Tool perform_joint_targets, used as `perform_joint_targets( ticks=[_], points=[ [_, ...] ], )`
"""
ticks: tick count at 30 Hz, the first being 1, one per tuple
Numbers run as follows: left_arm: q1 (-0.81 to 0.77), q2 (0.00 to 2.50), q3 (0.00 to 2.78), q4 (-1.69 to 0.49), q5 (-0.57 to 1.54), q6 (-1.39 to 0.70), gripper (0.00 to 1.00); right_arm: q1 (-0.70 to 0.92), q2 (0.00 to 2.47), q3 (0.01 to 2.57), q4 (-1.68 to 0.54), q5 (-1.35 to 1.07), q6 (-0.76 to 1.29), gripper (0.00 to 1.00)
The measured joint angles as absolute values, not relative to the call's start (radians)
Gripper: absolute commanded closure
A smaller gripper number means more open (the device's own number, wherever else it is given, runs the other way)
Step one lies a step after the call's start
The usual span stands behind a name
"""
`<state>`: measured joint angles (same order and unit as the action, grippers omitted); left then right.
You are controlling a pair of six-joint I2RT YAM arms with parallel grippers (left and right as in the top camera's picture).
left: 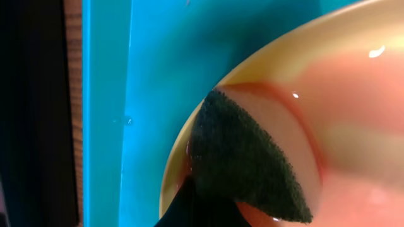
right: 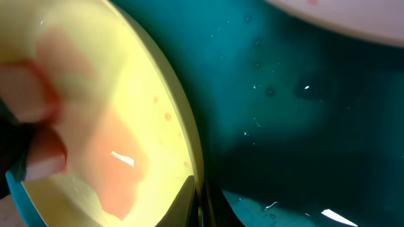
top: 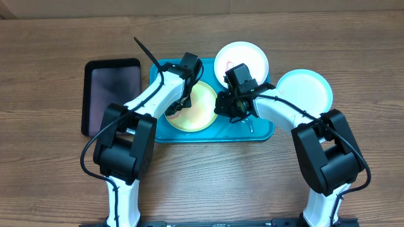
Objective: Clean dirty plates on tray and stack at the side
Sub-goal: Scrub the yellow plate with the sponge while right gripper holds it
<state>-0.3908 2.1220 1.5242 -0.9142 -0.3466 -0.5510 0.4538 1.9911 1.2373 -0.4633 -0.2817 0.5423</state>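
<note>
The yellow-green plate point(top: 201, 108) lies on the turquoise tray point(top: 214, 133), smeared red-orange. My left gripper point(top: 178, 104) is shut on a dark green sponge point(left: 246, 157), which is pressed on the plate's left inner rim point(left: 353, 94). My right gripper point(top: 222, 104) is shut on the plate's right rim, one finger on each side of the edge point(right: 201, 205). The orange smear shows across the plate point(right: 113, 145). The white plate point(top: 242, 60), with faint red marks, sits at the tray's back edge. The light blue plate point(top: 304, 90) lies on the table to the right.
A smaller black tray point(top: 112, 94) stands on the table left of the turquoise tray. The turquoise tray's right part point(right: 284, 126) is wet with drops. A black cable sticks out behind the left arm.
</note>
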Motion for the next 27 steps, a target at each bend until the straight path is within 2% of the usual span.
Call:
perform_joint_targets(
  ticks=[5,11,19,23,27],
  points=[
    [-0.378,2.123,1.523,-0.730,-0.233,-0.406,0.96,0.441,1.991,1.238,-0.464,-0.261,0.549,0.96],
    [-0.358,2.125,1.523,-0.611,0.100,-0.223,0.96,0.426,1.991,1.239,-0.465,-0.250,0.550,0.96],
    [-0.365,2.130,1.521,-0.816,0.437,0.046,0.96,0.428,1.991,1.239,-0.469,-0.256,0.535,0.96],
    [-0.369,2.130,1.520,-0.940,0.456,0.126,0.96,0.429,1.991,1.239,-0.471,-0.258,0.530,0.96],
    [-0.373,2.130,1.520,-1.008,0.355,0.130,0.96,0.435,1.991,1.239,-0.472,-0.266,0.527,0.96]
  ],
)
